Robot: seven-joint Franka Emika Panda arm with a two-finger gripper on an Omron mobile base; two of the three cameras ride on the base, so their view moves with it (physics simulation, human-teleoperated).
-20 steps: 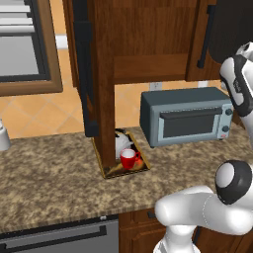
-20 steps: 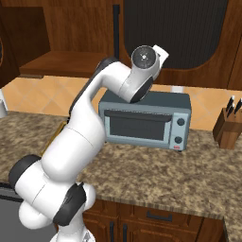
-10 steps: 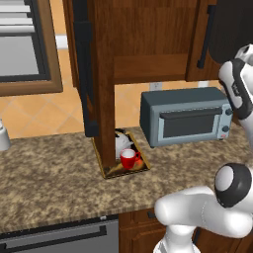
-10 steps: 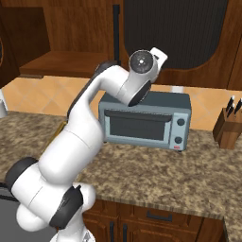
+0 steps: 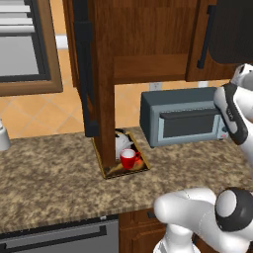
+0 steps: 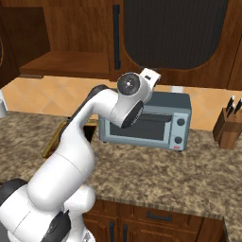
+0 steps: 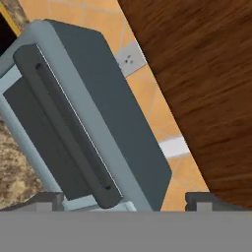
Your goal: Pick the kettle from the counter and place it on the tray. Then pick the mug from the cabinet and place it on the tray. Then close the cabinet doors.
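Left base view: the red mug (image 5: pixel 129 158) and the kettle (image 5: pixel 121 142) were seen together on the tray (image 5: pixel 109 170), on the counter (image 5: pixel 54 178) left of the toaster oven (image 5: pixel 183 121), under an open cabinet door (image 5: pixel 97 74). Right base view: the arm was raised before the oven (image 6: pixel 156 123). Hand view: the gripper (image 7: pixel 125 200) was spread wide with nothing between its fingertips, in front of the oven (image 7: pixel 78 113).

The bench (image 5: pixel 49 173) looks like speckled brown and tan granite, smooth with a faint sheen, and the cabinet (image 5: pixel 148 44) is dark reddish-brown wood with visible grain (its doors (image 6: pixel 172 33) carry matt black panels). Beyond the fingers (image 7: pixel 47 201) lies the toaster oven (image 7: pixel 93 113), smooth matt grey like painted metal. The mug (image 5: pixel 129 159) is glossy red, the tray (image 5: pixel 106 170) gold-rimmed.
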